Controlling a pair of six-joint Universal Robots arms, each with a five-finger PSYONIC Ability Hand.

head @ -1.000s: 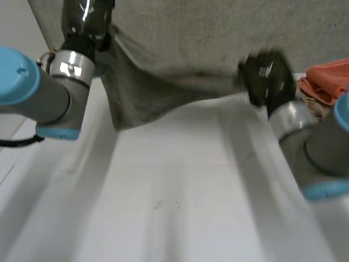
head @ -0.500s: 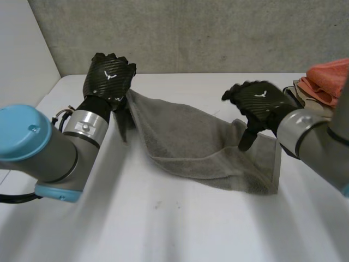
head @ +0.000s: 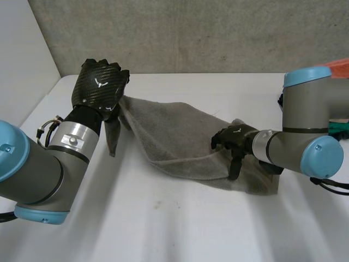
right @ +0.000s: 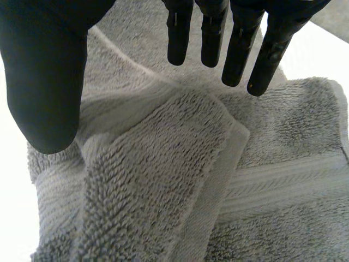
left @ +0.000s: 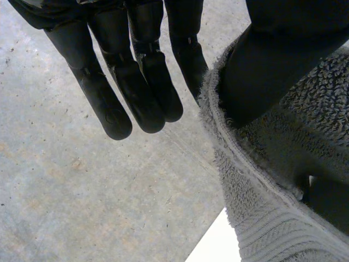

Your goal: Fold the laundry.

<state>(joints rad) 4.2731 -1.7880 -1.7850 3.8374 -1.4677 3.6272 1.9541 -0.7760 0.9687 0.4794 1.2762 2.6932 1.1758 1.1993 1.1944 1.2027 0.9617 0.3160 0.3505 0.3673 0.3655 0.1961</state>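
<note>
A grey towel (head: 180, 136) lies across the white table (head: 163, 229), its left corner lifted off the surface. My left hand (head: 101, 87) holds that corner up; in the left wrist view the thumb (left: 272, 54) pinches the towel's hem (left: 262, 180) against the side of the straight fingers (left: 142, 82). My right hand (head: 234, 139) hovers over the towel's right end, fingers pointing down and spread, holding nothing. Under its palm in the right wrist view (right: 43, 65) lies a folded-over layer of the towel (right: 163, 174).
An orange cloth (head: 338, 68) lies at the far right behind my right arm, with something teal (head: 341, 128) below it. A concrete wall runs along the table's back edge and a white wall stands at the left.
The towel, held up by both hands a second ago, has come down onto the table. My right hand has let go and sunk over its right end. My left hand keeps its corner.
</note>
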